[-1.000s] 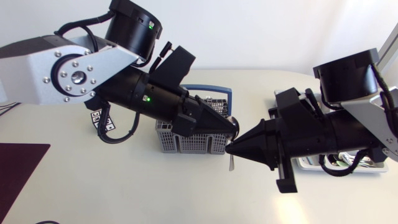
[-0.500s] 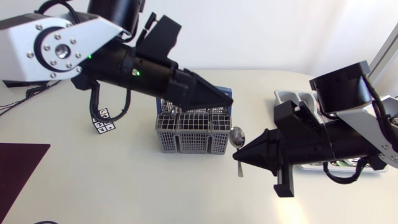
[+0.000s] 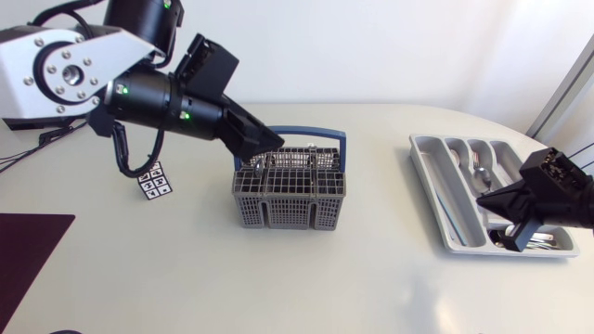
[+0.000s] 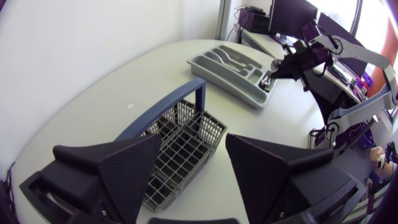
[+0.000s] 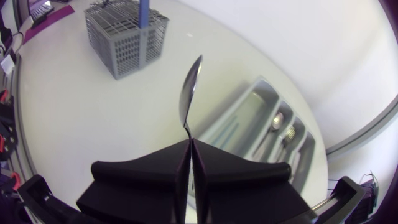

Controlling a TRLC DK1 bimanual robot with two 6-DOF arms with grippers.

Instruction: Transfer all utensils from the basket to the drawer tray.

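Observation:
The grey wire basket point(image 3: 288, 197) with a blue handle stands mid-table. My left gripper point(image 3: 269, 144) hovers over its back left corner; in the left wrist view it point(image 4: 194, 142) is open and empty, with the basket point(image 4: 180, 146) below its fingers. The grey drawer tray point(image 3: 444, 199) lies at the right. My right gripper point(image 3: 484, 198) hangs over the tray's near right part. In the right wrist view it point(image 5: 189, 142) is shut on the handle of a steel spoon point(image 5: 189, 93), whose bowl points ahead, above the tray point(image 5: 239, 127).
A few utensils point(image 3: 477, 169) lie in the tray's compartments. A small printed marker tag point(image 3: 154, 181) sits left of the basket. A dark purple mat point(image 3: 28, 255) covers the front left corner. The basket point(image 5: 124, 34) is far to the left of the right gripper.
My left gripper let go of the spoon, opened and drew back left above the basket. My right arm carried the spoon rightward, from beside the basket to over the tray.

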